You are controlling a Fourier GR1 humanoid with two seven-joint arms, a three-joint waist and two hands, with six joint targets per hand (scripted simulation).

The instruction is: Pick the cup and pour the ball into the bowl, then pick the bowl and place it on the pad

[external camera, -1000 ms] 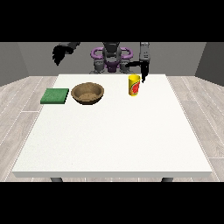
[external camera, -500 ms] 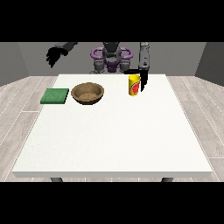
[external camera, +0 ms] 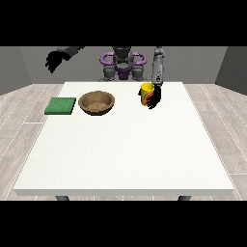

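Black against the grey wall, the hand at the view's left (external camera: 54, 61) hangs raised in the air, out past the table's left edge and well above it, its fingers drooping loosely apart and holding nothing. Below it, near the table's far left corner, a flat green pad (external camera: 61, 105) lies on the white table (external camera: 125, 149). Just to the right of the pad, close but apart from it, sits a brown wooden bowl (external camera: 97, 102), upright, its inside a lighter brown. Further right, well apart from the bowl, stands a yellow cup (external camera: 146, 93) with red on its side, upright near the far edge of the table. The ball cannot be made out inside it. The hand at the view's right (external camera: 155, 98) is low at the cup's right side, right against it, with fingers reaching round the front of the cup; whether they truly clasp it, I cannot tell.
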